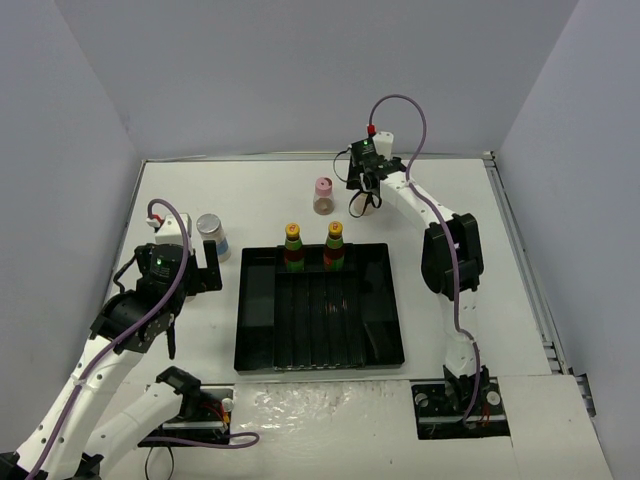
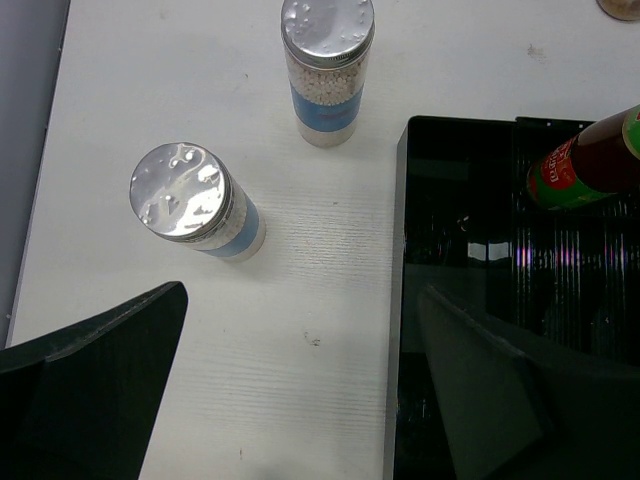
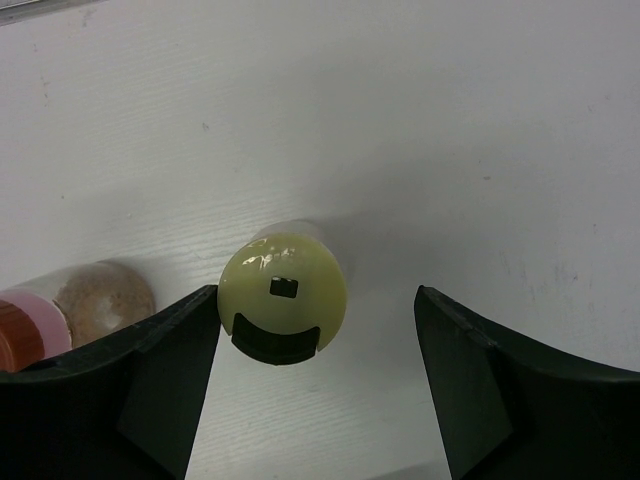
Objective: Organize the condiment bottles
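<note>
My right gripper is open and straddles the yellow-green-capped bottle, which stands on the table close to the left finger. The pink-capped bottle stands just left of it and also shows in the right wrist view. Two green-necked, orange-capped bottles stand in the far end of the black tray. My left gripper is open and empty, high beside the tray's left wall. Two silver-lidded shakers stand on the table ahead of it.
The tray has a wide left compartment and several narrow ribbed slots. In the top view only one shaker shows; the other is hidden by my left wrist. Grey walls close in the table on the left, far and right sides.
</note>
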`<state>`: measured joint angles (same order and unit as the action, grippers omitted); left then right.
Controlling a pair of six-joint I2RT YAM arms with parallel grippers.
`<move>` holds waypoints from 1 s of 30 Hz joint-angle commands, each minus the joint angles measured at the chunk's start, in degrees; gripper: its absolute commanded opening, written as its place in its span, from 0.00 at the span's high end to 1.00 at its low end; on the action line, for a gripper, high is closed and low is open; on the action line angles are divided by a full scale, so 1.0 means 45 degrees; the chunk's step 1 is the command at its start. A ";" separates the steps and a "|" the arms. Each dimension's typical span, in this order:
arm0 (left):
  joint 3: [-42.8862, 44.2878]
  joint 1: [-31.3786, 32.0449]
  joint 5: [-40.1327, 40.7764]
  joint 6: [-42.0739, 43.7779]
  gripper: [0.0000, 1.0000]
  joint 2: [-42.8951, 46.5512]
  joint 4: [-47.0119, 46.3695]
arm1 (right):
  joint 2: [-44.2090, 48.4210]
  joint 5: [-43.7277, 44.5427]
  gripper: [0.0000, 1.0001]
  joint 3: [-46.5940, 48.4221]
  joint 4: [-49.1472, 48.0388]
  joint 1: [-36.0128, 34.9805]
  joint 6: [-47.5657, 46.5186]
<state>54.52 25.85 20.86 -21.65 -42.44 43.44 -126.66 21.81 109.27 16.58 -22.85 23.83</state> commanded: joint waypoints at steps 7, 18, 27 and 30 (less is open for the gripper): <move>0.0306 -0.0060 0.0295 -0.0013 0.03 -0.0150 -0.0474 | -0.0086 -0.0120 0.33 -0.0135 -0.0611 0.0069 -0.0278; 0.0306 -0.0078 0.0325 -0.0013 0.03 -0.0140 -0.0454 | -0.0224 -0.0038 0.68 -0.0251 -0.0755 0.0059 -0.0472; 0.0306 -0.0079 0.0291 -0.0013 0.03 -0.0120 -0.0474 | 0.1579 0.0464 1.00 -0.1533 -0.0751 -0.0048 -0.0245; 0.0306 -0.0075 0.0251 -0.0013 0.03 -0.0120 -0.0513 | 0.2600 0.0738 1.00 -0.1994 -0.0736 -0.0144 -0.0075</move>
<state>54.52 25.85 21.08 -21.67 -42.61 43.44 -124.62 21.59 102.54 12.43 -22.96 22.63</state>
